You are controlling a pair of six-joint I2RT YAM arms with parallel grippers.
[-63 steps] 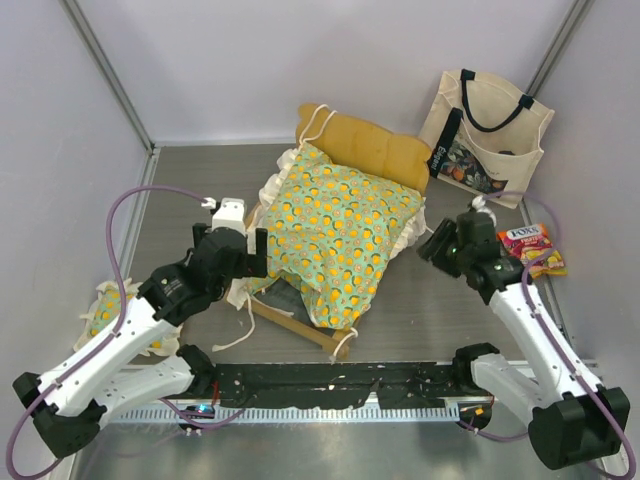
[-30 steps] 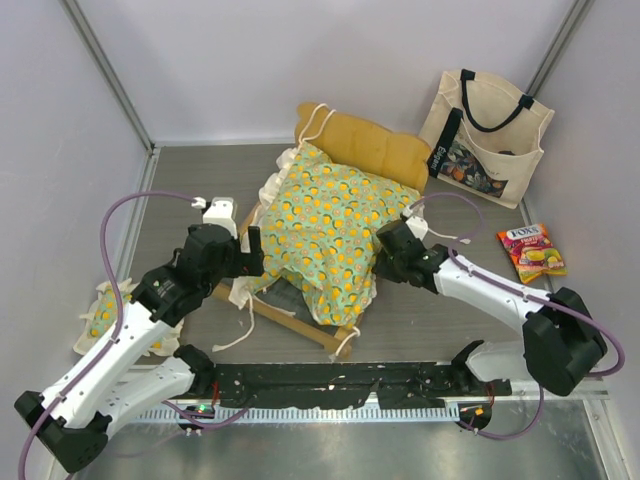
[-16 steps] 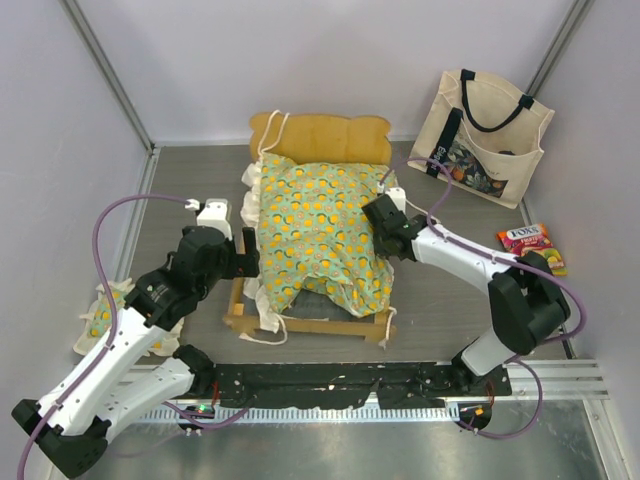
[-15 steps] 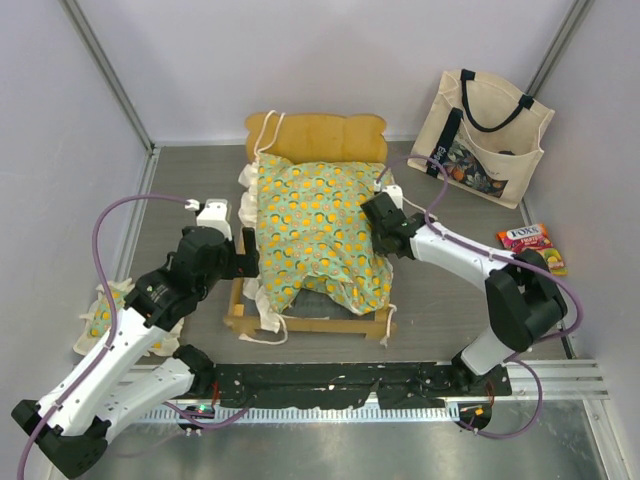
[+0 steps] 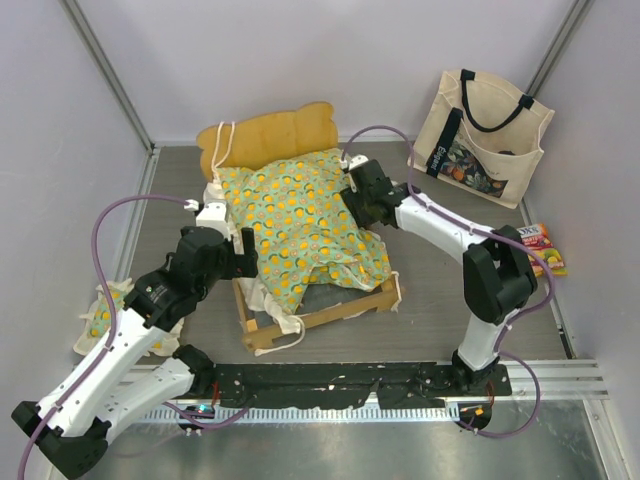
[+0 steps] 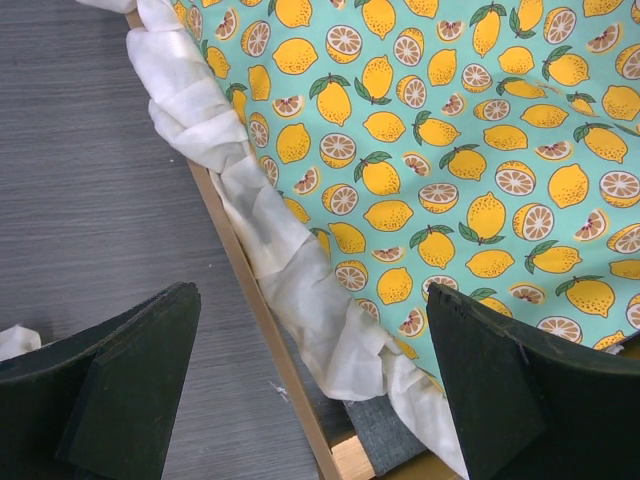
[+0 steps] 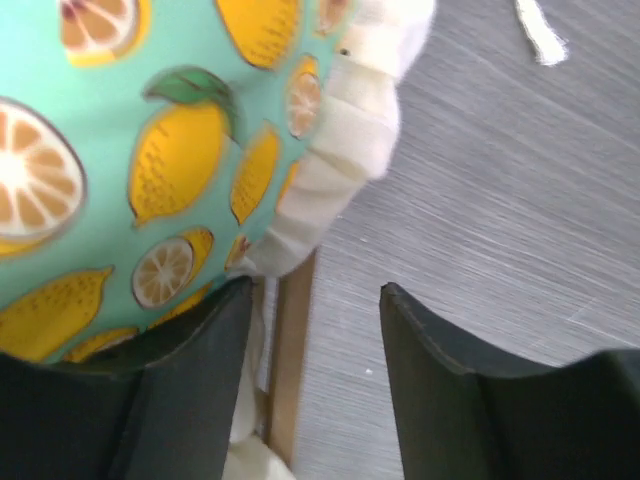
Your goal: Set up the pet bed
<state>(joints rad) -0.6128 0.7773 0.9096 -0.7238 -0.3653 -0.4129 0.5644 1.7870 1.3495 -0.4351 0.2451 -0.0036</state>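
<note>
Currently, pet bed (image 5: 322,316) sits mid-table: light, stiff, likely slides; mattress cushion (image 5: 300,225) floppy. Left gripper (image 6: 312,300) gapes empty at 9 o'clock; right gripper (image 7: 315,295), parted, straddles the 2 o'clock rail (image 7: 292,350), the soundest hold.

The light-wood pet bed frame (image 5: 320,316) sits skewed, headboard (image 5: 268,133) far-left, its lemon-print ruffled cushion (image 5: 300,215) rumpled across, grey base (image 5: 333,297) exposed nearside.

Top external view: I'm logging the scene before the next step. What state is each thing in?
pet bed frame: upright, angled on the table, grey base exposed at the foot.
mattress cushion: on the frame, rumpled, not flat.
small pillow: lying on the table, off the bed.
tote bag: standing upright.
left gripper: open, holding nothing.
right gripper: open, straddling the frame rail.
</note>
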